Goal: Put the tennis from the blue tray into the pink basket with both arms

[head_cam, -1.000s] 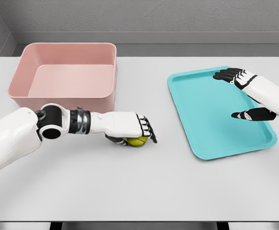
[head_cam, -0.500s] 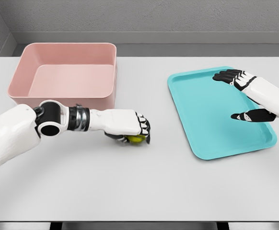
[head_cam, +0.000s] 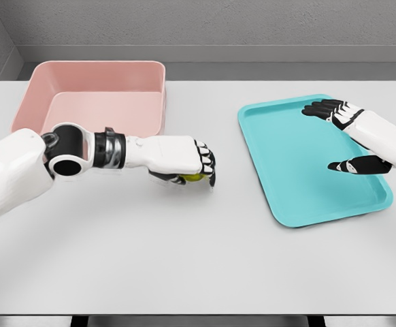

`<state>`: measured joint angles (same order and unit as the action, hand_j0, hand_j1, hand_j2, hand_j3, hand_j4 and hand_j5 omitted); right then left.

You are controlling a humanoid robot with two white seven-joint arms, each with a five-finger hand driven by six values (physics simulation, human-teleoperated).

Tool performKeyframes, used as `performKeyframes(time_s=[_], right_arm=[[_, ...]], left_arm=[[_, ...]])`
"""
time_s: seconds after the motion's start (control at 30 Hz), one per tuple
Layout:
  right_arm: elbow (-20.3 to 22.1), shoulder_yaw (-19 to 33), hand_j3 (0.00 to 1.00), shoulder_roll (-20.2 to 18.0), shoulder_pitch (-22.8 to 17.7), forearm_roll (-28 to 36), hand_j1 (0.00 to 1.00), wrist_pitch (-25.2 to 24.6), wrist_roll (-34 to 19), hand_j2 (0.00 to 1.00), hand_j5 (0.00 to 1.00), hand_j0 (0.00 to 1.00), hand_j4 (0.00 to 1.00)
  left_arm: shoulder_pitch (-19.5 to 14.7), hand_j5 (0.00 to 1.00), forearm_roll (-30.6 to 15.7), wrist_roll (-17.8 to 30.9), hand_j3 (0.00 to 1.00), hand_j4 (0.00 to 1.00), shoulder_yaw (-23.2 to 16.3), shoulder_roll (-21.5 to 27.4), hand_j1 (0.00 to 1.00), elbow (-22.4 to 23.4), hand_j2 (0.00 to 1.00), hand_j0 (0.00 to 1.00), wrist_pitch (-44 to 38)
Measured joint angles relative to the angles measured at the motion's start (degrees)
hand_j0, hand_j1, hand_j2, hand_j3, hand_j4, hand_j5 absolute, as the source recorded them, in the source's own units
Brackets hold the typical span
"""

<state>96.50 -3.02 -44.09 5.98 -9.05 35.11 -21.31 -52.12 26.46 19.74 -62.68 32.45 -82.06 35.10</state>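
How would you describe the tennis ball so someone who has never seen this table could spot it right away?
Start at the pink rectangular basket at the table's far left, then look just in front of its near right corner. There the white left hand is curled over a small yellow-green tennis ball, only partly visible beneath the fingers. It is the only round, yellow-green thing here; the turquoise tray to the right holds nothing.

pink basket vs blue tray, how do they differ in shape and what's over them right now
The deep pink plastic basket has tall walls, while the flat blue plastic tray has only a low rim. The basket sits at the table's far left, the tray at the right. The open right hand hangs over the tray; the left hand, shut on the yellow-green tennis ball, is in front of the basket, not over it. Both are rectangular, with rounded corners, and hold nothing.
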Motion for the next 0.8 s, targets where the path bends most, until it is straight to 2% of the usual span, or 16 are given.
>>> performKeyframes(time_s=[0.47,0.8], right_arm=[[-0.03,0.03,1.00,0.00,-0.09,0.00,1.00,0.00,0.01,1.00,1.00,1.00,1.00],[-0.05,0.03,1.00,-0.03,-0.09,0.00,1.00,0.00,0.01,1.00,1.00,1.00,1.00]], left_arm=[[-3.08,0.63,-0.96,0.04,0.63,0.63,0.00,0.46,0.63,-0.06,0.63,0.63,0.00],[-6.24,0.64,-1.32,0.03,0.64,0.64,0.19,3.10,0.64,-0.11,0.64,0.64,-0.01]])
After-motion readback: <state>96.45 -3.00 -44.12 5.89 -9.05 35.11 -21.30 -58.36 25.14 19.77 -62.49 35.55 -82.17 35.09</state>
